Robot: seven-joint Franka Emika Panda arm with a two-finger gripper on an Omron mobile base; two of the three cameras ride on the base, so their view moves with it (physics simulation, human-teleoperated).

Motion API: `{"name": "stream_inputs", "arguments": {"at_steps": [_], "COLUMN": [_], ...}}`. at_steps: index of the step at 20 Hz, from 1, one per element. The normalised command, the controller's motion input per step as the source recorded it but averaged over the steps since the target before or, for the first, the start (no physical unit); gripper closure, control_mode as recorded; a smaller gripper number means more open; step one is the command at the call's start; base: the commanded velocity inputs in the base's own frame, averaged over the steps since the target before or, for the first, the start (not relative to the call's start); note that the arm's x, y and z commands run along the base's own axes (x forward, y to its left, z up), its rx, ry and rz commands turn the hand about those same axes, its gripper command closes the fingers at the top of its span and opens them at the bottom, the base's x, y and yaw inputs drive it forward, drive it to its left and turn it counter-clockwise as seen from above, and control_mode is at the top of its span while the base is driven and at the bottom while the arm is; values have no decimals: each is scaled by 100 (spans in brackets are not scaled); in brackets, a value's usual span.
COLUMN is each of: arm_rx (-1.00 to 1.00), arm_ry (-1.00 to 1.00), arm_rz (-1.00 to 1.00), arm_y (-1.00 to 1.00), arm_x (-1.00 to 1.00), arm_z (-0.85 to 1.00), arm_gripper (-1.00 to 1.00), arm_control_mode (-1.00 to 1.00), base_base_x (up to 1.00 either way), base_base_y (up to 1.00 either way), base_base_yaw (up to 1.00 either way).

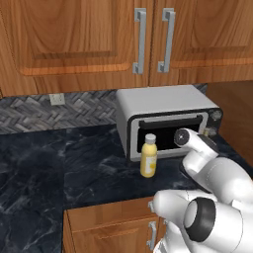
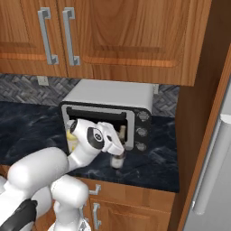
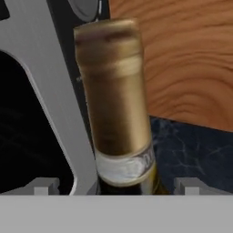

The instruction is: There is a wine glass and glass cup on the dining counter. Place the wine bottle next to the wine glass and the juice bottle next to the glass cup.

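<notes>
Hand view shows the end effector (image 3: 116,186) spread wide astride the wine bottle (image 3: 116,104), which stands on the tabletop (image 3: 191,145) beside the toaster oven (image 3: 50,104); it should settle squarely around the neck before closing

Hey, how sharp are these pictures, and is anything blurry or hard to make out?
Hand view: the tall dark wine bottle's gold-foil neck sits very close and looks soft, its pale band unreadable. Left base view: the short yellow juice bottle is small and coarse, its label illegible. Right base view: the silver toaster oven looks even, without strong glare.
</notes>
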Motion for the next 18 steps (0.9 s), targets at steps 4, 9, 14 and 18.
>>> {"name": "stream_inputs", "arguments": {"at_steps": [4, 9, 14, 18], "arm_rx": [-5, 0, 0, 0], "arm_ry": [0, 0, 0, 0], "arm_rz": [3, 5, 7, 8], "arm_y": [-23, -6, 0, -4], "arm_x": [0, -1, -8, -2], "arm_z": [-5, -6, 0, 0], "arm_gripper": [-100, -100, 100, 100], "arm_control_mode": [-100, -100, -100, -100], "base_base_x": [0, 0, 0, 0], "base_base_y": [0, 0, 0, 0], "base_base_yaw": [0, 0, 0, 0]}}
